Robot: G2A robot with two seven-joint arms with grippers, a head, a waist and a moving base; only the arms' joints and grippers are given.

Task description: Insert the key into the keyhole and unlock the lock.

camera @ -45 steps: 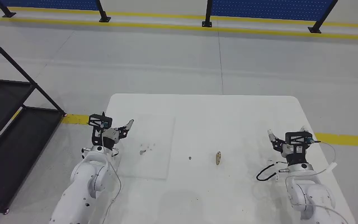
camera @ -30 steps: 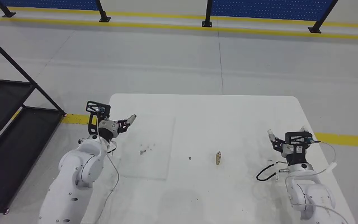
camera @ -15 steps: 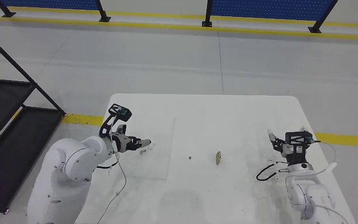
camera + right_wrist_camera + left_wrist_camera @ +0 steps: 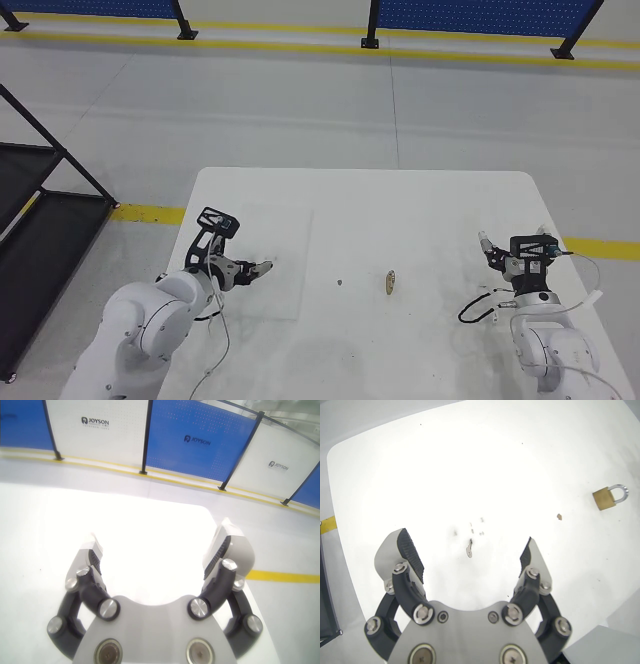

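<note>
The left claw (image 4: 467, 537) hangs over the white worktop (image 4: 482, 462), released, its ribbed pads (image 4: 411, 555) spread wide and gripping nothing. The small metal key (image 4: 469, 551) lies flat on the worktop below and ahead of this claw's two fingers and touches neither. A few dark specks mark the surface just beyond it. In the top view the key is too small to pick out by the claw's fingertips. The brass padlock (image 4: 605, 498) lies on the worktop well apart from the left claw, and its keyhole is out of sight. A small brown crumb (image 4: 559, 516) sits between claw and padlock, nearer the padlock. The right claw (image 4: 162, 540), likewise spread and holding nothing, is far from the left claw, past the padlock, near the worktop's edge.
</note>
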